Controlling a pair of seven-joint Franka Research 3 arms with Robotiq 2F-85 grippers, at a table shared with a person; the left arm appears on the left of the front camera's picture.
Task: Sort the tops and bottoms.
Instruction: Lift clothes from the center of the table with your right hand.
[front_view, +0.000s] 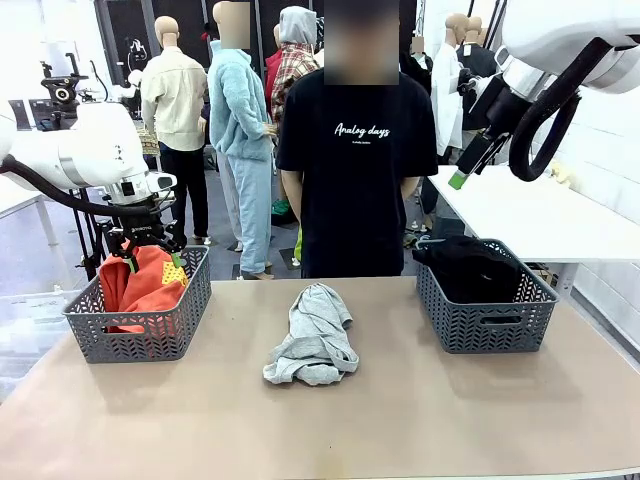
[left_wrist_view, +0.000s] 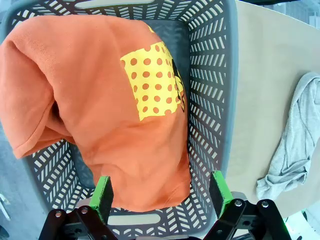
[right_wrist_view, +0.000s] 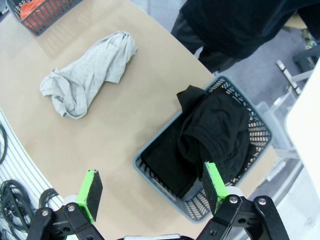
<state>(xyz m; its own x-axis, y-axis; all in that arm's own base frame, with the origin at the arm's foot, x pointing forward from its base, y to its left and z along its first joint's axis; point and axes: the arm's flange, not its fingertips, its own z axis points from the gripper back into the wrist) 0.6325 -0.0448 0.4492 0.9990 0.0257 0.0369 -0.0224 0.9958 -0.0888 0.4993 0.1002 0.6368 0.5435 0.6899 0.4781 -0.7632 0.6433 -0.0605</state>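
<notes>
With orange shirt (left_wrist_view: 100, 100) and bottoms (right_wrist_view: 215, 130) lying binned, the wide, empty left pincer (left_wrist_view: 162, 197) is needing a central pinch on the grey shirt (front_view: 313, 348), right pincer (right_wrist_view: 152, 190) idling wide above.

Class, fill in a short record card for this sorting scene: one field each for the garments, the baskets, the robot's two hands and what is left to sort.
Orange T-shirt: in the left basket, partly draped over its rim
Black garment: in the right basket
Grey shirt: crumpled on the table, between the baskets
Left hand: open, above the orange T-shirt, holding nothing
Right hand: open, high above the right basket, holding nothing
Left to sort: the grey shirt
Person: standing at the far side
</notes>
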